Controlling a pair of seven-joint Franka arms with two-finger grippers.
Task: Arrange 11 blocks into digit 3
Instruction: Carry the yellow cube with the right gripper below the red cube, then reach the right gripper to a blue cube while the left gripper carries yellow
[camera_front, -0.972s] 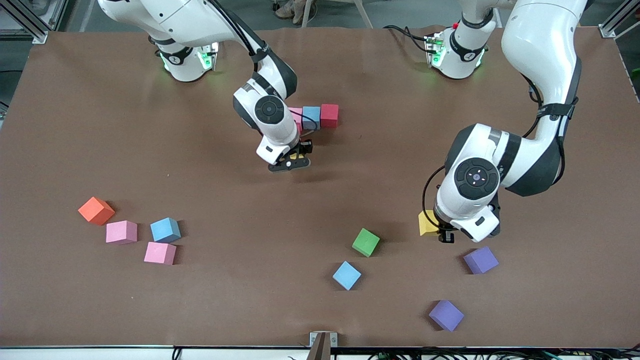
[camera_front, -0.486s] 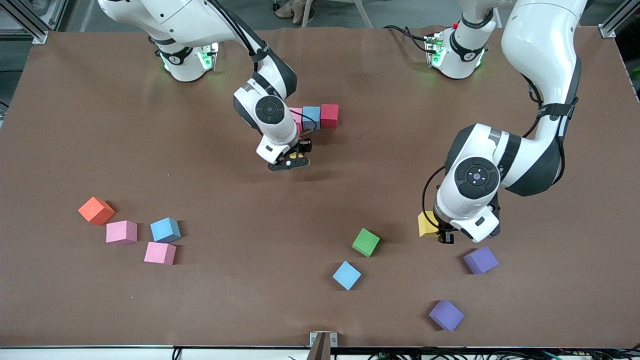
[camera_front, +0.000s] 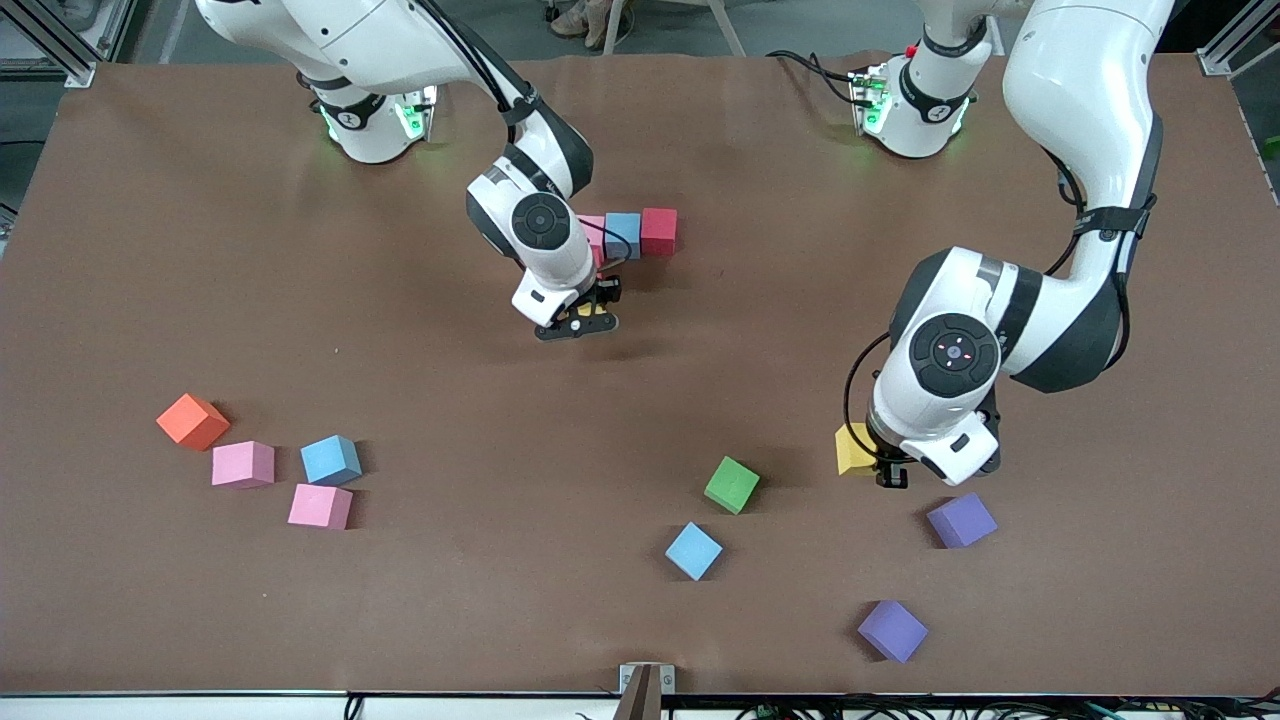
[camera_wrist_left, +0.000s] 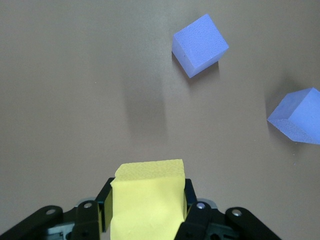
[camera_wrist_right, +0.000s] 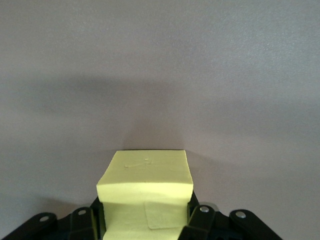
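Two yellow blocks gripped | left jaws (camera_wrist_left: 145, 220) | right jaws (camera_wrist_right: 146, 222) | front view hides both grips.

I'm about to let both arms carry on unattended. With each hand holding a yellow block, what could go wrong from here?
The right hand holds its yellow block beside the pink, blue, red row; lowering it could nudge that row apart. The left hand grips its yellow block high over the table, well clear of the nearby purple block.

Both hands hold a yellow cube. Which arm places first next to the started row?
Right, probably. The right hand, shut on a yellow cube, hangs beside the pink-blue-red row. The left hand grips its yellow cube near the purple cubes.
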